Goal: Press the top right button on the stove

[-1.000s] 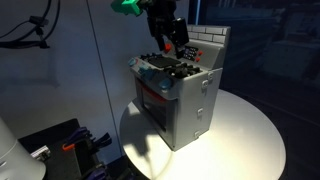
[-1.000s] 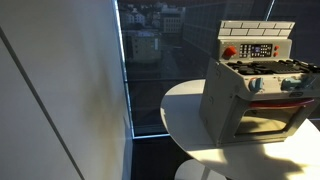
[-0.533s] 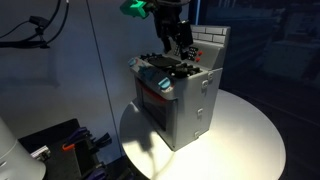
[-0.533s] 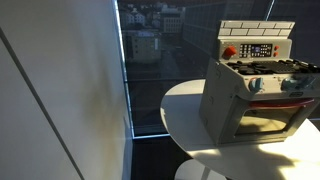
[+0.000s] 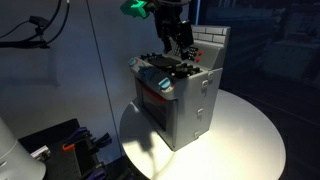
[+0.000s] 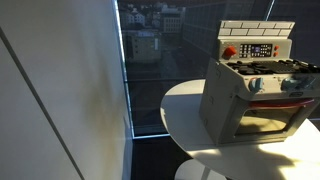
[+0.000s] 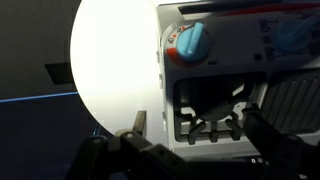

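The stove (image 5: 180, 95) is a small grey toy oven with a white brick-pattern back panel and stands on a round white table (image 5: 245, 135). It also shows in an exterior view (image 6: 255, 85), with a red button and a control strip on its back panel. My gripper (image 5: 178, 40) hangs just above the stove top, close to the back panel. In the wrist view my gripper (image 7: 200, 128) is open and empty, its fingers either side of a black burner (image 7: 210, 108). A blue-and-red round button (image 7: 190, 42) sits on the panel beyond it. My gripper is out of view in one exterior view.
The table's edge (image 6: 175, 120) lies near a glass wall with a city view. Dark equipment (image 5: 60, 150) sits on the floor beside the table. A cable (image 5: 35, 30) hangs at the upper left.
My gripper has shifted slightly toward the stove's back panel over the last second. It has held still for the last half second. The stove has not moved.
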{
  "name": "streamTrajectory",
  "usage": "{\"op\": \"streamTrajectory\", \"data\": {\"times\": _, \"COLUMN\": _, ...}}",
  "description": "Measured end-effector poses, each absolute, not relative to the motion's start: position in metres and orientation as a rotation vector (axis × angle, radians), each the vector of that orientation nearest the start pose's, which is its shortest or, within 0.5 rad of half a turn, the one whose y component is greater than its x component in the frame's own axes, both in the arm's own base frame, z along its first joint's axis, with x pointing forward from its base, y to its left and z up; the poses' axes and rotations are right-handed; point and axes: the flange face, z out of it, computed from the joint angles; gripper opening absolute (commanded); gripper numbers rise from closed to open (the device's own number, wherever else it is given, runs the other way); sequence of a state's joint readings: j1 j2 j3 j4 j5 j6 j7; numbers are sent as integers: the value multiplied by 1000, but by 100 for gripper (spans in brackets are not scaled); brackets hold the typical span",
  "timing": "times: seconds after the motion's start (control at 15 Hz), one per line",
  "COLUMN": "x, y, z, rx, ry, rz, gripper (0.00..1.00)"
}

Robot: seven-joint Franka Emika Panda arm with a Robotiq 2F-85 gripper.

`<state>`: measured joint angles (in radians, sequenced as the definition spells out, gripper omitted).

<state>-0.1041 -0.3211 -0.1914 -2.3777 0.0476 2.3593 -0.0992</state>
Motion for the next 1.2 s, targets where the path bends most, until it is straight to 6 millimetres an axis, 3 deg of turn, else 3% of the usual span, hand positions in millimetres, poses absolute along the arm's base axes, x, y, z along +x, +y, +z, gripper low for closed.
{"op": "streamTrajectory", "data": {"times": 0.67, "x": 457, "y": -142, "z": 460, "rx": -3053, "ry": 348, "rz": -448, "gripper": 100}}
{"op": "streamTrajectory", "data": {"times": 1.2, "x": 478, "y": -145, "z": 449, "rx": -3053, "ry": 404, "rz": -511, "gripper": 100}}
